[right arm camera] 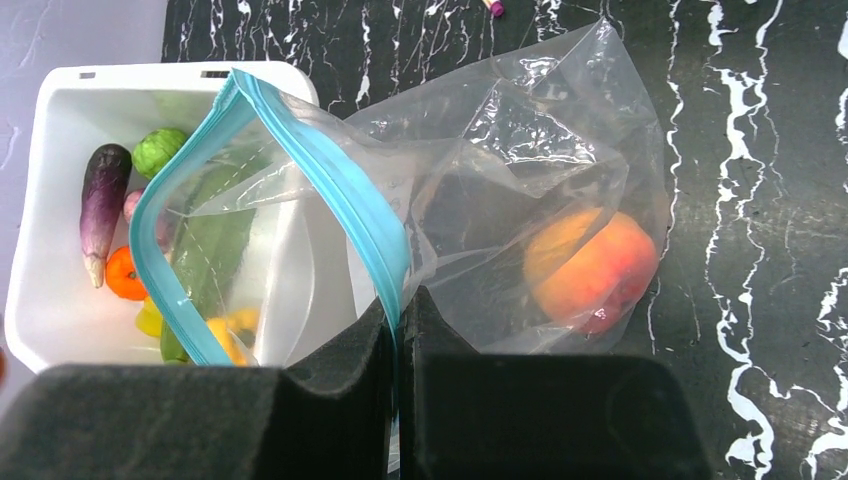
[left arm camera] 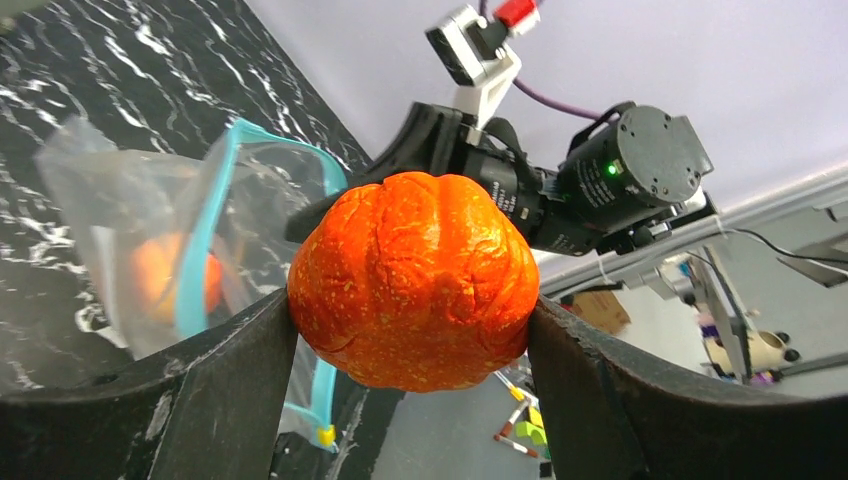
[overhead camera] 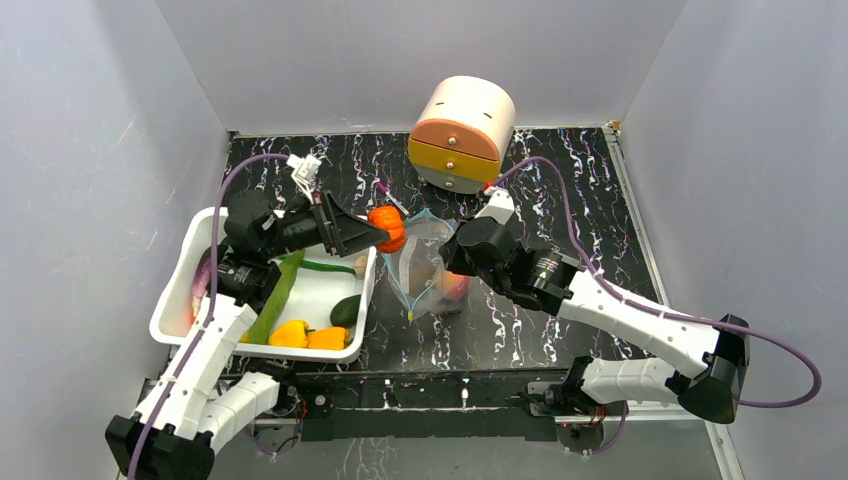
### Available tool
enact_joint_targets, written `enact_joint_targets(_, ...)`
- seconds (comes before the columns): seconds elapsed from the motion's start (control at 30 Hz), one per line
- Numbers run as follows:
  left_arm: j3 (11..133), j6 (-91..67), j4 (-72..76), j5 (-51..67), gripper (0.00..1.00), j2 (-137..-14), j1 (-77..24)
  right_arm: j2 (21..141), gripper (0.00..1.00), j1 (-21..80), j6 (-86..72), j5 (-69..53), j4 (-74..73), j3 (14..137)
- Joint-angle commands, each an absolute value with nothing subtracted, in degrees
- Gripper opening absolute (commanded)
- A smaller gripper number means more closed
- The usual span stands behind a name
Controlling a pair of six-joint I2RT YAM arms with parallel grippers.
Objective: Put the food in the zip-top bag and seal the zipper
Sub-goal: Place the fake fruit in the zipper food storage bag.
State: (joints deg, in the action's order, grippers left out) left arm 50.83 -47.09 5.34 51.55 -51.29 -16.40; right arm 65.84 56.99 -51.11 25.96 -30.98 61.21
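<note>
Left jaws clamp one pumpkin (left arm camera: 412,280); right jaws pinch the rim (right arm camera: 330,175) of one bag (right arm camera: 500,150), one peach (right arm camera: 590,268) inside.

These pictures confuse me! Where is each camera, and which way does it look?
Top: above and behind the arms, looking down at the table; both arms show.
Left wrist: on the left arm, facing past the left gripper, which squeezes an orange pumpkin, toward the bag and right arm.
Right wrist: on the right arm, looking down past the right gripper, shut on the bag's rim, at the white tub.
Both wrist views show the bag.
</note>
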Motion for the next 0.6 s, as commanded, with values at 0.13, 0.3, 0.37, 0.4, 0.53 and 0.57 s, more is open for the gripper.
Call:
enact_joint_targets(0.13, 49.05, -48.15, 10.01, 45.16, 0.49, -55.09, -28.16, 65.13, 0.0, 57.22, -51.32, 25.88, -25.08, 63.76)
enact_joint_targets(0.3, 50.23, -43.29, 4.85, 39.81, 0.5, -57.16, -31.05, 64.66, 0.0, 57.19, -50.96, 24.97, -25.32, 63.59)
enact_joint_targets(0.37, 51.03, -40.98, 1.88, 37.7, 0.5, -57.71, -31.52, 64.07, 0.0, 57.22, -50.54, 25.06, -25.44, 63.55)
enact_joint_targets(0.4, 51.32, -40.15, 0.72, 36.57, 0.51, -57.85, -31.58, 63.74, 0.0, 57.21, -50.46, 25.14, -25.45, 63.55)
enact_joint_targets(0.53, 51.68, -38.18, -2.99, 33.0, 0.51, -57.79, -31.73, 62.66, 0.0, 57.22, -50.24, 25.44, -25.85, 63.33)
enact_joint_targets(0.57, 51.8, -37.78, -3.81, 32.25, 0.52, -57.98, -31.73, 62.4, 0.0, 57.22, -50.24, 25.36, -25.89, 63.29)
